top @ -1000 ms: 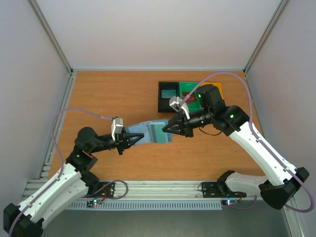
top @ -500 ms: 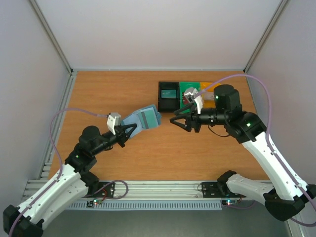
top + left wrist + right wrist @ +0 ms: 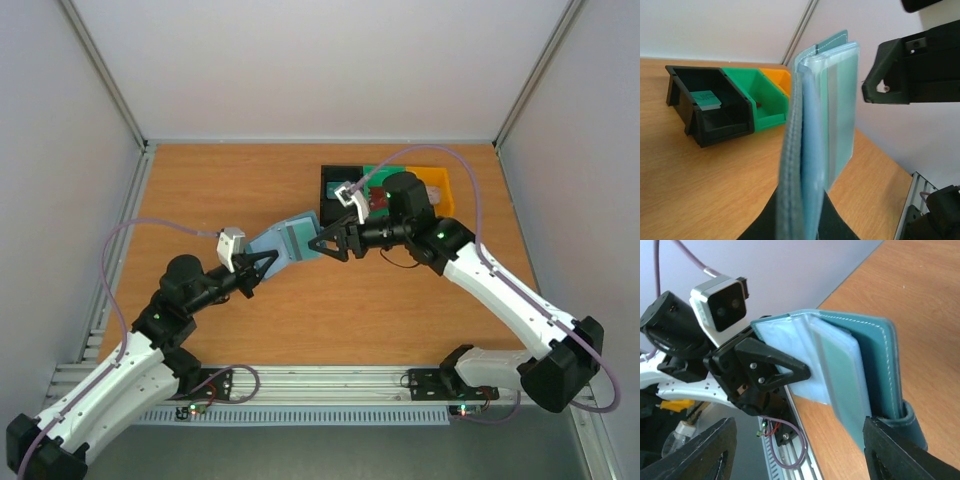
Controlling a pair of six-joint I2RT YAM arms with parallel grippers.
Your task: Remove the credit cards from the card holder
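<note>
1. The left gripper [image 3: 258, 268] has its jaws pressed together on the near end of the card holder [image 3: 292, 240]. It holds the holder clear of the table [image 3: 200, 190], with the leaves standing on edge.
2. The right gripper [image 3: 322, 246] is spread wide with nothing between its fingers. The holder's free end sits right at its fingertips, though I can't tell whether they touch.
3. The holder's long axis runs from the left jaws up and right, straight toward the right jaws. The right arm is the nearer one to the open end, so I judge any pull has to go along that line, away from the left grip.
4. Both wrist views show the sleeves fanned apart, with a pale green slab [image 3: 840, 370] inside a clear one. I take it for a card, but no print is legible.
5. The left wrist view shows the holder edge-on. Beyond it are the black bin [image 3: 687, 107], green bin [image 3: 767, 120] and orange bin [image 3: 780, 80], standing well apart from the jaws.
</note>
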